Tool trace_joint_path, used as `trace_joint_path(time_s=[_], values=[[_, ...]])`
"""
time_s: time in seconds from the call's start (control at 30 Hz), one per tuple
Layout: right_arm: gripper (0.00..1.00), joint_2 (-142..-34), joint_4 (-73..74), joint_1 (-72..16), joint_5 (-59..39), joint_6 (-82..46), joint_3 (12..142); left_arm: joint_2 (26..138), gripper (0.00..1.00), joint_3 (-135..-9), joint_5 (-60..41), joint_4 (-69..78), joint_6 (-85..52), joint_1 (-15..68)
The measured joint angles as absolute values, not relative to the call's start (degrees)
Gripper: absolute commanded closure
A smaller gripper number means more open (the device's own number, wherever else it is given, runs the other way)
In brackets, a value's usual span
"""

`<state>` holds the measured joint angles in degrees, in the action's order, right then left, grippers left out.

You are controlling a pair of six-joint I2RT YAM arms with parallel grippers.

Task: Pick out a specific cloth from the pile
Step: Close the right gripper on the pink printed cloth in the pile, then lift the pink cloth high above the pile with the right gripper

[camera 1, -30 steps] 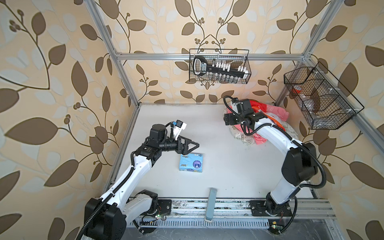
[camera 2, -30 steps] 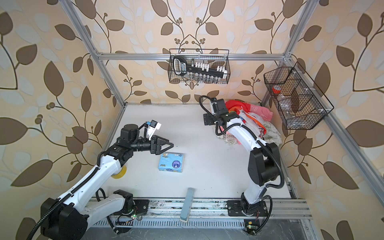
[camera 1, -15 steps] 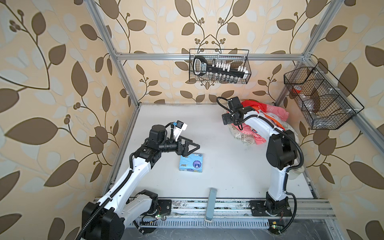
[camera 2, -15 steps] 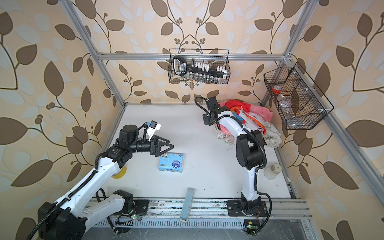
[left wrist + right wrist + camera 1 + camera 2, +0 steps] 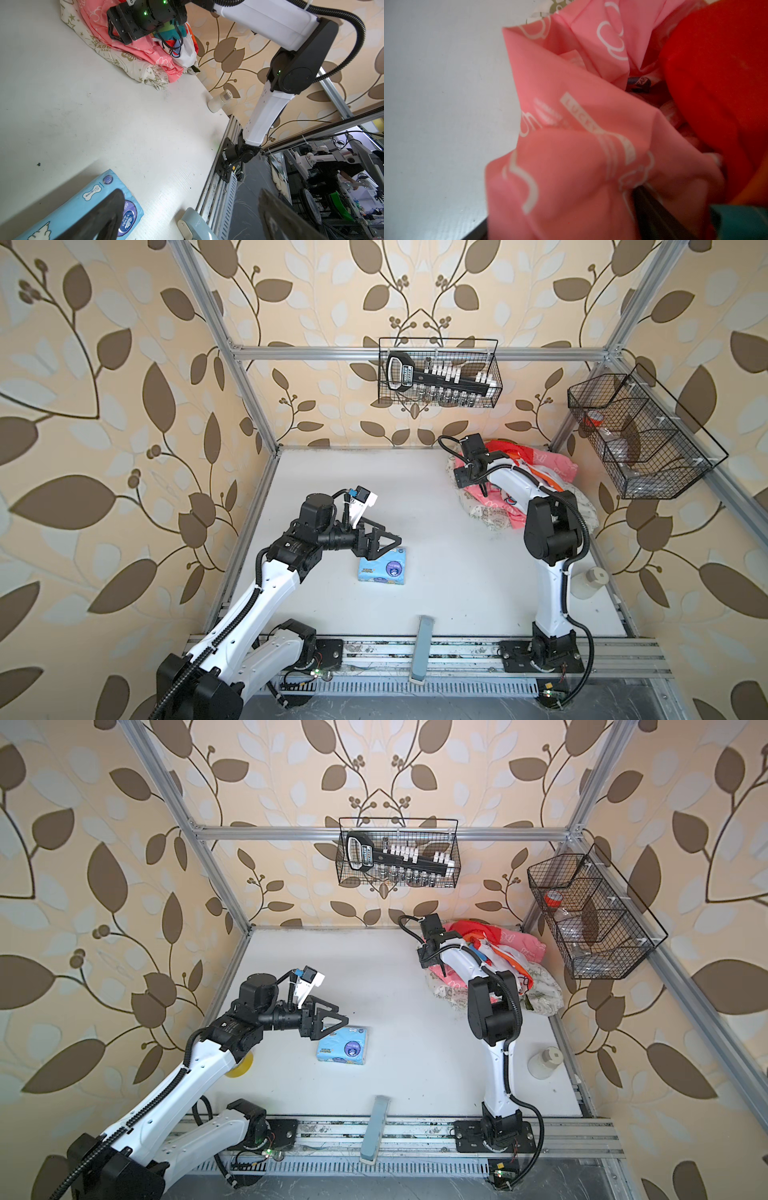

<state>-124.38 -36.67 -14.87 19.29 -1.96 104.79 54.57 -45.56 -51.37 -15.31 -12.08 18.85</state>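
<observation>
The cloth [image 5: 143,52], coral-pink with white outline prints, lies in the pile [image 5: 582,506] at the far right corner of the table [image 5: 457,572], partly under red fabric and over cream printed fabric. Over the last second the right arm has folded its elbow in toward the pile, and the right gripper [image 5: 471,483] has settled onto the pile's near-left edge, directly on a pink fold. The left arm has moved only slightly; the left gripper [image 5: 384,541] hovers above a blue tissue pack [image 5: 384,568] with both fingers [image 5: 104,216] spread wide and nothing between them. In the right wrist view, pink folds fill the frame and one dark finger [image 5: 654,207] lies against the fabric; the opposite finger is hidden, so whether the jaws have closed on the cloth cannot be determined. Assessment: the approach appears complete and the grasp is the step in hand. The adjacent red fabric could be pinched along with the pink fold.
</observation>
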Motion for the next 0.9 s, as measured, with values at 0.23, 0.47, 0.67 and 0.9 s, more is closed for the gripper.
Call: trace_joint_path(time_s=[0.23,0.47,0.67,0.9], values=[[0.78,-125.14,-36.4,-15.05,19.92,-2.07,105.03,54.11,0.01,-45.56,-50.68,-15.33,-11.97,19.22],[1.0,-125.14,-36.51,-15.4,21.41,-1.43,105.45,53.95,0.01,-45.56,-50.5,-15.44,-11.94,19.59],[1.0,-124.14,-37.1,-15.64,22.96,-0.34,107.0,52.21,0.01,-45.56,-50.48,-15.66,-11.92,20.38],[1.0,-117.08,-37.67,-15.73,24.12,1.89,109.34,50.52,0.01,-45.56,-49.36,-15.66,-11.92,21.5]])
